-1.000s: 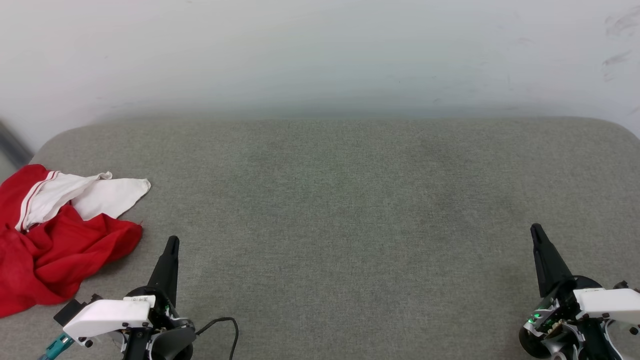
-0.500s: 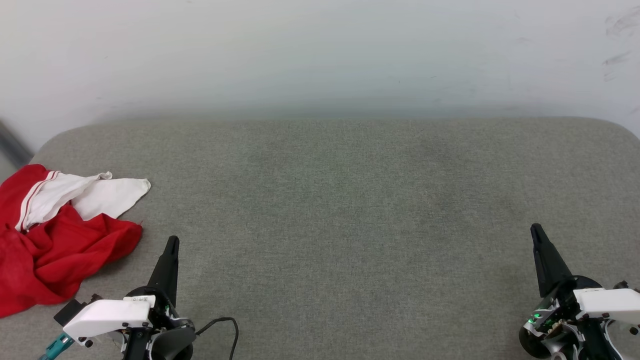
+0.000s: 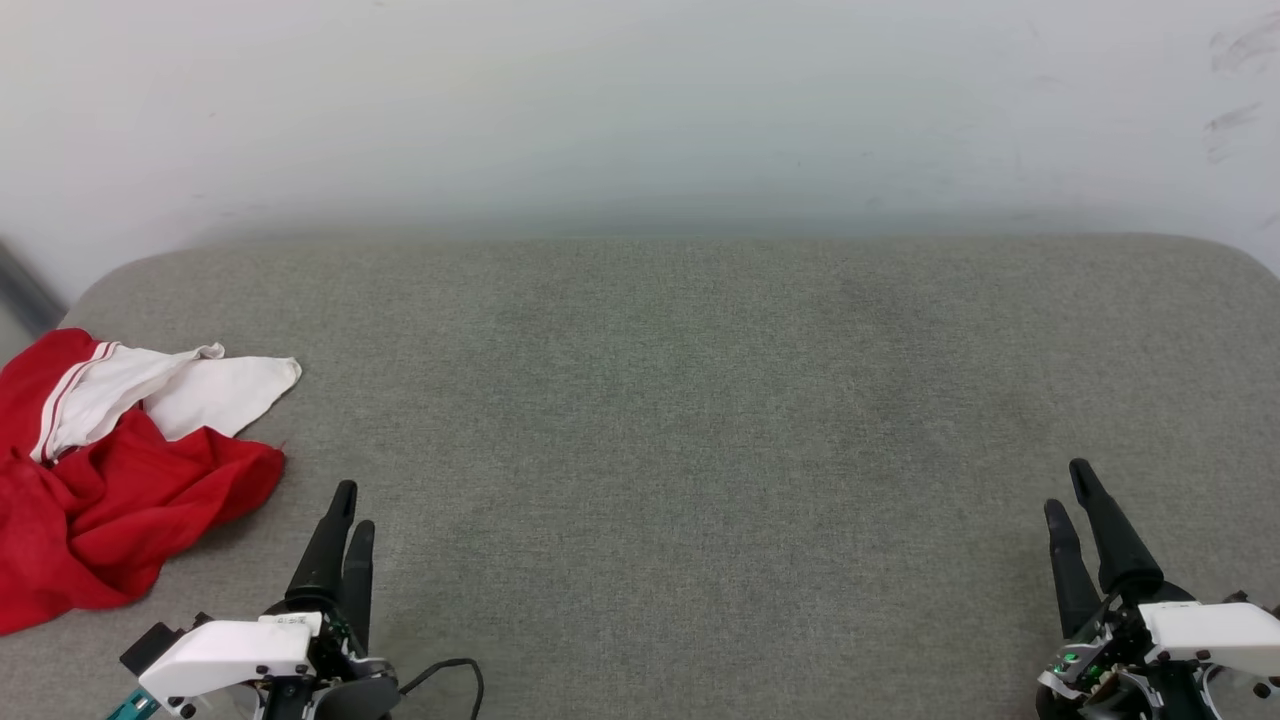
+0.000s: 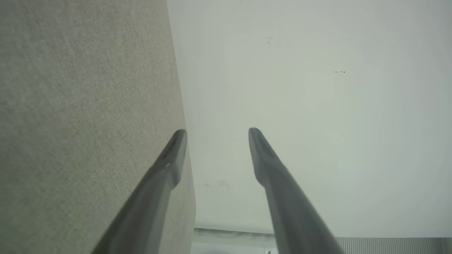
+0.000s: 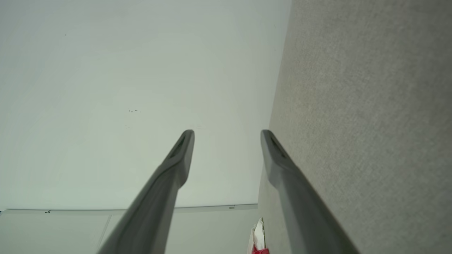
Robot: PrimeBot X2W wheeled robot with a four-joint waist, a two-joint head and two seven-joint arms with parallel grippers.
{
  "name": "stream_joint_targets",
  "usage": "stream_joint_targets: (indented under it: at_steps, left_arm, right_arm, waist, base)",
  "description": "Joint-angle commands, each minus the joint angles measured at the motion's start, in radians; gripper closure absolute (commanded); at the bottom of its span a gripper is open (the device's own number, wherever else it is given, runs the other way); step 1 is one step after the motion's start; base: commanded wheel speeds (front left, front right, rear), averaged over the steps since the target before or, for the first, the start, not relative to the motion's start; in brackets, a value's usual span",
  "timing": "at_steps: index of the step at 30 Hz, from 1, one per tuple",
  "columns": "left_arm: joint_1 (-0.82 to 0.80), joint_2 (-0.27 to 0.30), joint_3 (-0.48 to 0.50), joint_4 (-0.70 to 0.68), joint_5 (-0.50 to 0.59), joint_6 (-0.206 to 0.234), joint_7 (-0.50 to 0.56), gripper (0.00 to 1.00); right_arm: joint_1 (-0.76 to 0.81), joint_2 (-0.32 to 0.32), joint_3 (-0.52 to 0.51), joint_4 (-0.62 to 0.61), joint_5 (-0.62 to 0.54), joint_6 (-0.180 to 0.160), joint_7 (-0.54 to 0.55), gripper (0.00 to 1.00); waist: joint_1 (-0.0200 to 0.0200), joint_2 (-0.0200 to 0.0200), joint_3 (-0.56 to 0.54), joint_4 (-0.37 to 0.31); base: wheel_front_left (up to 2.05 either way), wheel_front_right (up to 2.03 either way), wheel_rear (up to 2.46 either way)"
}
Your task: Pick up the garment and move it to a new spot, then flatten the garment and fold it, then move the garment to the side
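Observation:
The garment, a red shirt with white sleeves and red-white stripe trim, lies crumpled at the left edge of the grey padded surface. A small bit of the garment also shows at the bottom of the right wrist view. My left gripper hovers just right of the heap, near the front edge, fingers apart and empty. In its wrist view the left gripper stands open against the pale wall. My right gripper is at the front right, far from the shirt, and the right gripper is open and empty too.
A pale wall rises directly behind the padded surface. A black cable loops beside the left wrist. The surface's rounded left corner lies just behind the shirt.
Both grippers went from shut to open, their fingers now spread. Both wrists have dropped slightly lower in the head view. The garment has not moved.

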Motion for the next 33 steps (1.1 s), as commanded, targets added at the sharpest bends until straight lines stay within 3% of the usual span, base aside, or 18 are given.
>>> stream_joint_targets:
  at_steps: [1, 19, 33]
  left_arm:
    - [-0.021, 0.001, -0.013, -0.024, 0.006, -0.002, -0.014, 0.00]
    - [-0.024, 0.002, -0.084, -0.095, 0.140, -0.002, -0.099, 0.00]
    - [-0.030, 0.003, -0.110, -0.143, 0.514, 0.012, -0.158, 0.00]
  right_arm:
    - [-0.018, 0.000, 0.007, -0.024, -0.008, 0.000, -0.011, 0.00]
    - [-0.001, -0.015, 0.056, -0.089, -0.094, 0.000, -0.099, 0.00]
    - [0.010, -0.009, 0.034, -0.130, -0.541, 0.000, -0.158, 0.00]
  waist:
    - [0.0000, 0.0000, 0.000, 0.000]
    - [0.0000, 0.0000, 0.002, 0.000]
    - [0.0000, 0.0000, 0.000, -0.001]
  base:
    - [0.00, 0.00, 0.00]
    - [0.00, 0.00, 0.00]
    - [0.00, 0.00, 0.00]
